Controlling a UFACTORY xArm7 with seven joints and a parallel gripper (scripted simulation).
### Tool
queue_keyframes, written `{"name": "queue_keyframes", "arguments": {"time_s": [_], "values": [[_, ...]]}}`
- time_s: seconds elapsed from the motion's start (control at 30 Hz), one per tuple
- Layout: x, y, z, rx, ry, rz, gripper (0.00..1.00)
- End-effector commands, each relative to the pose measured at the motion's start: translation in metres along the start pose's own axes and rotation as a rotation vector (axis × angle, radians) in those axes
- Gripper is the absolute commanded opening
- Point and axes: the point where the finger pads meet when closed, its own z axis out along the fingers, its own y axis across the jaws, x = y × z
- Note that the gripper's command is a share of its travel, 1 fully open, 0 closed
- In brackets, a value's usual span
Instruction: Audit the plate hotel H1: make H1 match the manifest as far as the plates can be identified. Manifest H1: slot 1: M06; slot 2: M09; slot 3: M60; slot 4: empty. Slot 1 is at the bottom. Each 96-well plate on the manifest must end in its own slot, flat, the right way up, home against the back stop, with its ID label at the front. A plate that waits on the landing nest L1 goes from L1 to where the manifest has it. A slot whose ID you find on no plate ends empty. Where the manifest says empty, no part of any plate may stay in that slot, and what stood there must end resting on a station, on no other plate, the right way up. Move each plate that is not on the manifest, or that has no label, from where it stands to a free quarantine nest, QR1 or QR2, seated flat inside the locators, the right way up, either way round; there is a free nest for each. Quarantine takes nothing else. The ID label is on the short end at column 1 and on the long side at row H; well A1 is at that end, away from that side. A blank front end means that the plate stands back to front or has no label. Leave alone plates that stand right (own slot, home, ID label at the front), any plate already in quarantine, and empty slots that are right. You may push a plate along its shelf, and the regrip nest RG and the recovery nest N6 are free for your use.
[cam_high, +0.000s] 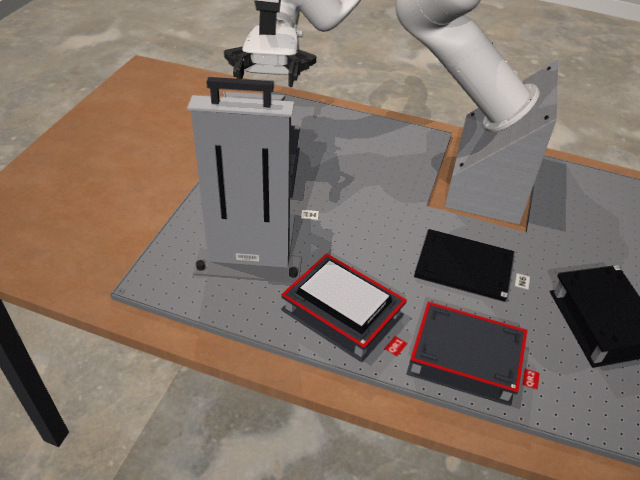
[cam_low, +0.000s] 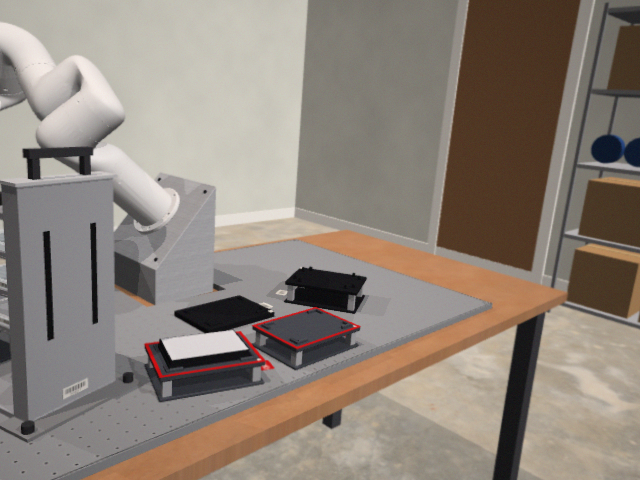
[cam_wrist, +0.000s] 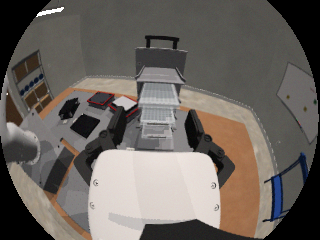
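The plate hotel H1 (cam_high: 242, 175) is a tall grey tower with a black handle; the top and exterior views see its closed back. In the wrist view its open front (cam_wrist: 159, 96) faces me, with pale plates on the shelves; no labels can be read. My gripper (cam_high: 268, 64) is open and empty, in the air on the far side of the hotel, near its top. Its two dark fingers frame the hotel in the wrist view (cam_wrist: 156, 130). A white-topped plate (cam_high: 343, 293) sits flat in the red-framed nest QR1 (cam_high: 345, 304).
The red-framed nest QR2 (cam_high: 468, 345) is free. The flat black nest N6 (cam_high: 464, 262) and a raised black nest (cam_high: 602, 312) at the right hold nothing. The arm's grey base block (cam_high: 504, 155) stands behind them. Shelves with boxes (cam_low: 604, 206) stand off the table.
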Motion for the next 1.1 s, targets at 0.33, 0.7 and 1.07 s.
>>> {"name": "queue_keyframes", "arguments": {"time_s": [0.33, 0.7, 1.07], "values": [[-0.003, 0.000, 0.024, 0.001, 0.000, -0.002, 1.00], [-0.002, 0.000, 0.030, 0.001, 0.001, -0.002, 1.00], [-0.002, 0.000, 0.030, 0.001, 0.001, -0.002, 1.00]]}}
